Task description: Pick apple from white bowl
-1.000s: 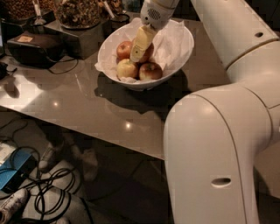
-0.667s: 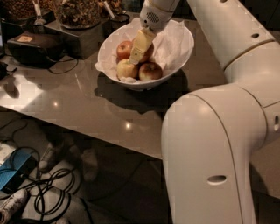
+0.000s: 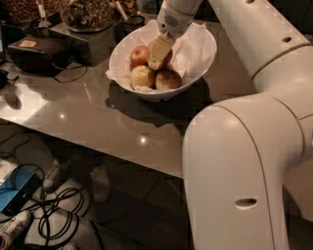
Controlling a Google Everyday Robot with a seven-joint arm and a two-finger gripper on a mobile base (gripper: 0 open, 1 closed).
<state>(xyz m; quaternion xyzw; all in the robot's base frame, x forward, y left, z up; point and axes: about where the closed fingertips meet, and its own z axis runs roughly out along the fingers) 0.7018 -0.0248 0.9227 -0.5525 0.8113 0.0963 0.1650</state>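
Observation:
The white bowl [image 3: 200, 66] stands on the grey table, lined with crumpled white paper. It holds a red-orange apple [image 3: 168, 79] at the front right, a paler yellow-green apple [image 3: 142, 77] at the front left and a smaller red apple [image 3: 138, 54] behind. My gripper [image 3: 159, 52] reaches down into the bowl from above. It sits among the apples, just behind the red-orange apple and to the right of the small red one. It hides what lies under it.
My white arm [image 3: 244, 161] fills the right side and hides that part of the table. Behind the bowl to the left stand a glass jar of nuts [image 3: 88, 12] on a dark box and a black device [image 3: 36, 53]. Cables [image 3: 54, 215] lie on the floor beyond the table edge.
The gripper has stayed down in the bowl among the apples. The arm's near link has barely shifted. The apples have not moved.

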